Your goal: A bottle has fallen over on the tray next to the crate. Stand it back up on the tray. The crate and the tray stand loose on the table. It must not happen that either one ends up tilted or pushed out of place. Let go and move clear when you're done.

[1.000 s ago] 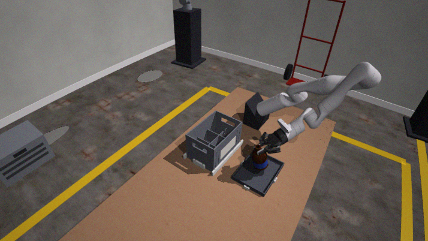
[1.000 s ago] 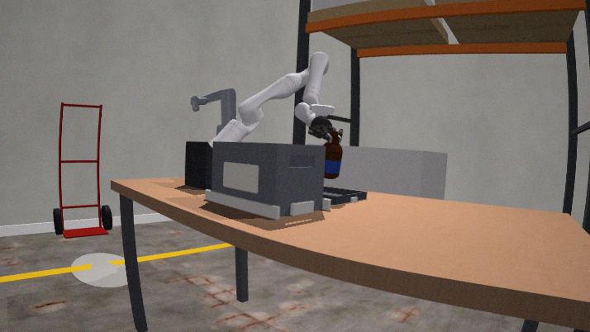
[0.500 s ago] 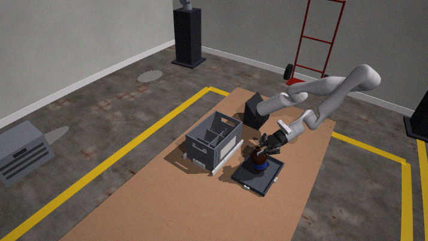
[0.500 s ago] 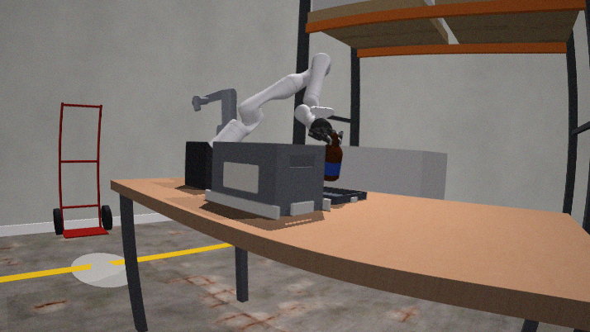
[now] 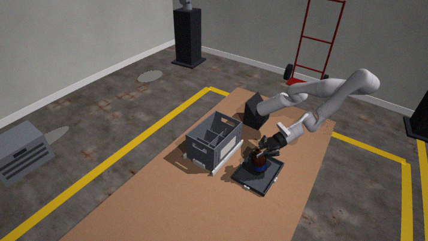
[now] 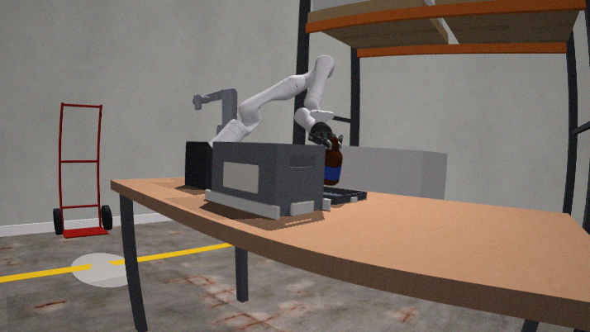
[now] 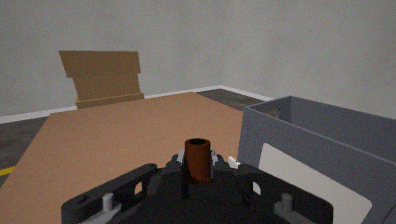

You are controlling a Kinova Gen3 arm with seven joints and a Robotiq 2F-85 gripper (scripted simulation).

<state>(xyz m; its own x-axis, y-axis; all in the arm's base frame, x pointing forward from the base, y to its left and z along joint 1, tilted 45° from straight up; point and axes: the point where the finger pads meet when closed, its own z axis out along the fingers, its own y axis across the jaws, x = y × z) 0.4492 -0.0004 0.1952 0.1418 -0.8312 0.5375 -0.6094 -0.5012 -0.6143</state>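
Crate [image 5: 200,154] [image 6: 244,179] [image 7: 320,145]: matt grey plastic look, smooth walls. Tray [image 5: 251,181] [image 6: 357,196]: dark, matt, plastic-like. Bottle [image 5: 259,162] [image 6: 333,161] [image 7: 198,162]: brown, smooth, glass-like. Surface [image 5: 192,207] [image 6: 434,231] [image 7: 135,135]: matt, fine-grained, wood-like or cardboard-like. Arm [image 5: 332,100] [image 6: 278,88]: smooth, satin.

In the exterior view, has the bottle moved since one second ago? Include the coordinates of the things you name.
Yes. The bottle [image 5: 259,162] [image 6: 333,161] [image 7: 198,162] is a little lower, its base closer to the tray [image 5: 259,186] [image 6: 359,195], which shows no movement there.
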